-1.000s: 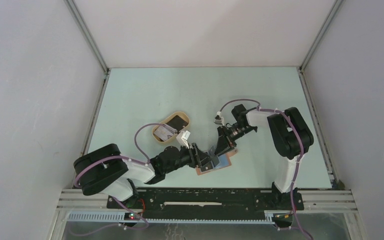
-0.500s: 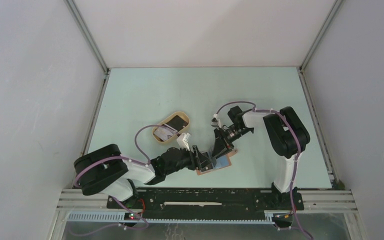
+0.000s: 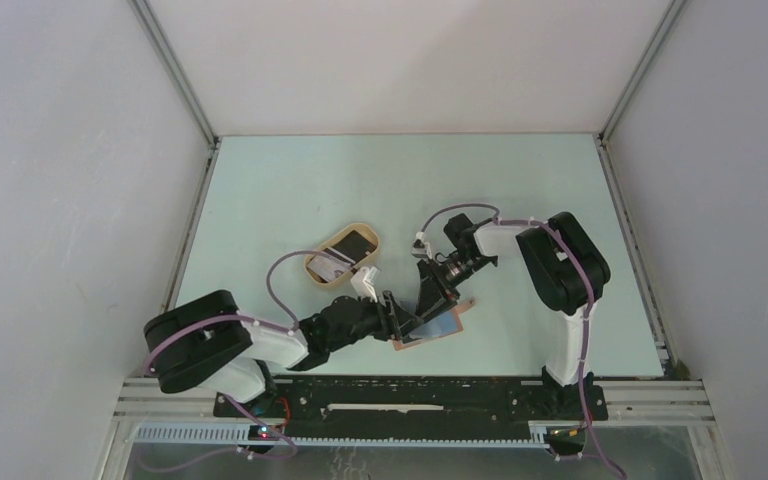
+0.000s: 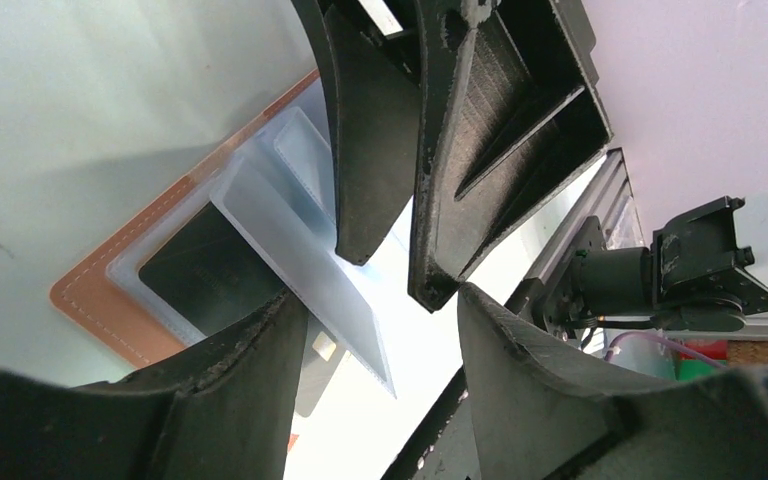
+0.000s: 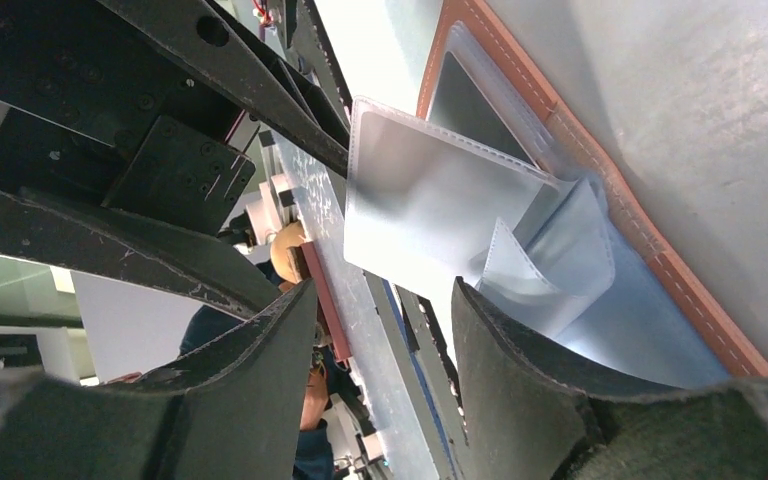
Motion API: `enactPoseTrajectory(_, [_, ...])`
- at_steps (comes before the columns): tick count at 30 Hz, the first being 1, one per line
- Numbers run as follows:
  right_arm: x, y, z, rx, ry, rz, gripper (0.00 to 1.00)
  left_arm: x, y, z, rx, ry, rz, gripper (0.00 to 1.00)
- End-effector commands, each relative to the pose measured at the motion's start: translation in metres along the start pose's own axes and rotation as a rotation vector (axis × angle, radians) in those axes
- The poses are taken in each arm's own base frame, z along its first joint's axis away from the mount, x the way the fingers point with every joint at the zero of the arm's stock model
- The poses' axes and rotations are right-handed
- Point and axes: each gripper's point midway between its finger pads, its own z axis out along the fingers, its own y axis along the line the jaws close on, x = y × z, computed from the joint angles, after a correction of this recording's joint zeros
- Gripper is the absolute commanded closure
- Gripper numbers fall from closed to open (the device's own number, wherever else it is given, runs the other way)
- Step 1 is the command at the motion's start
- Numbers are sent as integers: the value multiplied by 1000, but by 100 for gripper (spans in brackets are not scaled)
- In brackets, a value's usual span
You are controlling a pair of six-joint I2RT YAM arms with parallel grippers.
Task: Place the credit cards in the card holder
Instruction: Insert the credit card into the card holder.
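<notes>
Top external: the card holder (image 3: 447,326) lay open on the bench (image 3: 290,190), near its front edge, under the left tool (image 3: 397,318) and right tool (image 3: 428,298). Credit cards (image 3: 345,252) lay in a tan tray (image 3: 360,226).
Left wrist: the left tool's jaws were seen apart around a pale blue pocket flap (image 4: 290,250).
Right wrist: the right tool's jaws were seen apart, gripping nothing.

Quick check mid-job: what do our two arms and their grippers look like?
The left arm and right arm match: black joint housings, white link covers, and a purple cable looping along each. The left gripper and right gripper each have two black, wedge-shaped fingers with a matte, grainy surface. No markings are legible.
</notes>
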Motion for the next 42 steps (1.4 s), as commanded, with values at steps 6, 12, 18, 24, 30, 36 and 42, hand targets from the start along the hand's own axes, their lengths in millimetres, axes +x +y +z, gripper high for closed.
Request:
enactPoseTrajectory(6, [-9,1,-5,7,-16,-20,38,-7,19,-17,-94,-50,-9,41])
enactPoseTrajectory(12, [-15,-14,-17,104,-53,-24,38,-26,22,-39,-164,-107,31,45])
enactPoseTrajectory(18, [-21,-14,-31,154,-92,-80,40,-50,0,-49,-149,-130,124,46])
enactPoseTrajectory(24, [-26,34,-65,159,-141,-343,42,-93,-9,-67,-219,-187,320,44])
enactPoseTrajectory(30, [-25,94,-107,305,-266,-730,42,-164,-4,-95,-289,-330,411,31])
enactPoseTrajectory(36, [-38,156,-139,426,-432,-1126,19,-217,-3,-112,-326,-398,339,15])
enactPoseTrajectory(42, [-60,201,-121,276,-402,-1183,15,-227,33,-116,-439,-430,285,9])
